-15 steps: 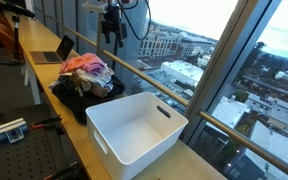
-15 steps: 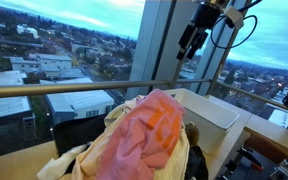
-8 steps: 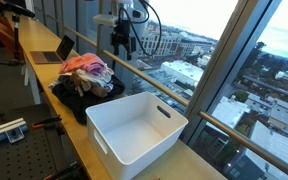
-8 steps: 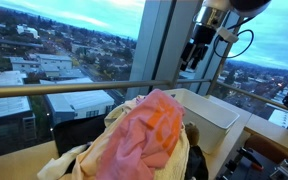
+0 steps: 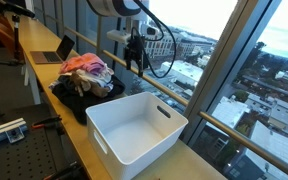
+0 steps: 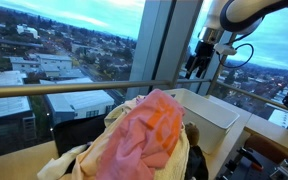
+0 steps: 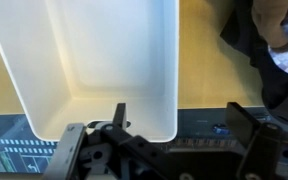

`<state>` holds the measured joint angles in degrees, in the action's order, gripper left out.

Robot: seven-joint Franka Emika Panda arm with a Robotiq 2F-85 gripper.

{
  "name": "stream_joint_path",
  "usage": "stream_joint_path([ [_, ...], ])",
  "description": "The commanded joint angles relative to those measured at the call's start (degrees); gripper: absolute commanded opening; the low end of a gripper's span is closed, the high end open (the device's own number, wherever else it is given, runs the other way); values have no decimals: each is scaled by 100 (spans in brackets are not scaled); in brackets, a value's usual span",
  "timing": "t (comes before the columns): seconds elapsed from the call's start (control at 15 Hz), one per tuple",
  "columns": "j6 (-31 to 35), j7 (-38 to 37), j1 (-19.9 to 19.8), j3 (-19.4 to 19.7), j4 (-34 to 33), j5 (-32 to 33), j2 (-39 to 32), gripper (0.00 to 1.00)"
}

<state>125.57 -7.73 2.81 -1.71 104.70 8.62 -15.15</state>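
The end effector [image 5: 136, 62] is hovering in the air above the white bin [image 5: 134, 140], and its fingers are standing wide apart, gripping nothing. The bin is sitting empty on the wooden tabletop [image 5: 39, 72] by the window. In an exterior view, a pile of clothes [image 5: 87, 72] is lying just left of it, and a laptop [image 5: 56, 52] is sitting farther along.

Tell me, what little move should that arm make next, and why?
Probably a short swing sideways toward the clothes pile, then down. The gripper hangs open and empty in the air by the white bin. The wrist view shows nothing in the bin, and the clothes lie heaped right beside it.
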Motion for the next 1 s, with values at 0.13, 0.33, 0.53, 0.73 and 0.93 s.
stream_joint_path([
  [0.13, 91, 375, -332, 161, 86, -510, 72, 100],
  [0.33, 13, 612, -497, 168, 170, -883, 237, 100],
  [0.53, -197, 958, -658, 175, 97, -1275, 448, 100],
  [0.73, -120, 833, -608, 220, 1, -1151, 321, 100],
  [0.93, -108, 827, -589, 219, 18, -1149, 273, 100],
])
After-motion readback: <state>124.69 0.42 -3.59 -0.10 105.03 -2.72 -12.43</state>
